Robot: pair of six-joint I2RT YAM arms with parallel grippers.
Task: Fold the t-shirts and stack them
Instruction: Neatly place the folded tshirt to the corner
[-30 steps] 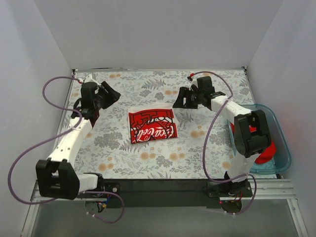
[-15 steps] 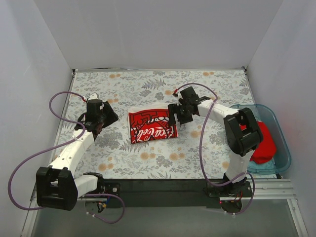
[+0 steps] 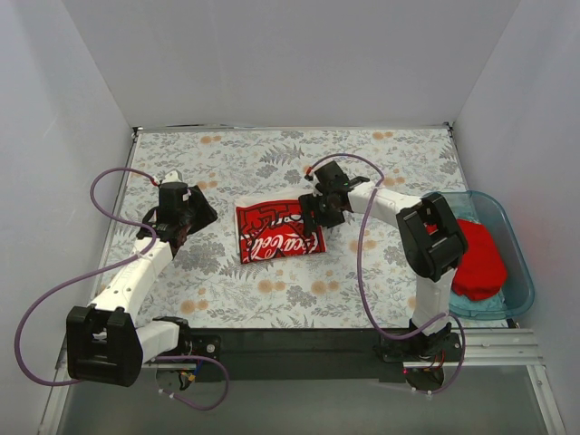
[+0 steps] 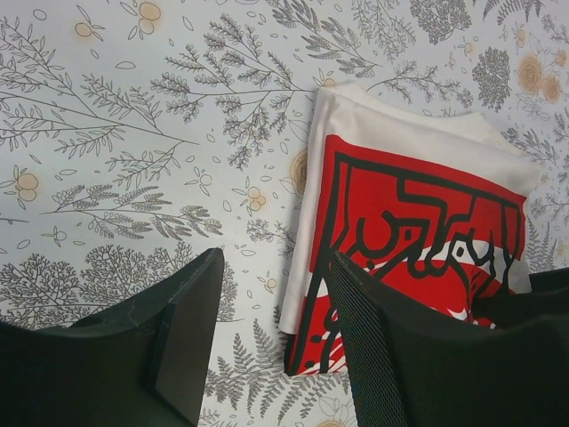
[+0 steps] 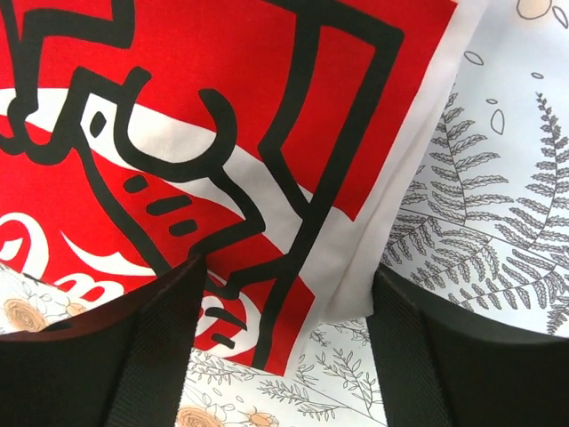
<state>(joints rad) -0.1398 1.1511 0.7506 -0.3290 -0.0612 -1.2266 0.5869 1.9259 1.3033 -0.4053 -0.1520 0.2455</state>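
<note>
Right gripper [image 3: 319, 214] at the folded tee's right edge — left gripper [image 3: 195, 216] stands off
Top view: the white t-shirt [image 3: 279, 232], a neat printed rectangle with its long axis across the table [image 3: 272, 299], lies mid-table and nearer the right arm; the red t-shirt [image 3: 478, 258] (bunched, unfolded) sits in the blue tub [image 3: 524, 281]. Left wrist: jaws apart, empty, tee ahead to the right. Right wrist: jaws apart above the printed corner — nothing clamped.

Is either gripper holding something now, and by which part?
Nothing is held. The left gripper is open beside the folded t-shirt; the right gripper is open over its edge.
</note>
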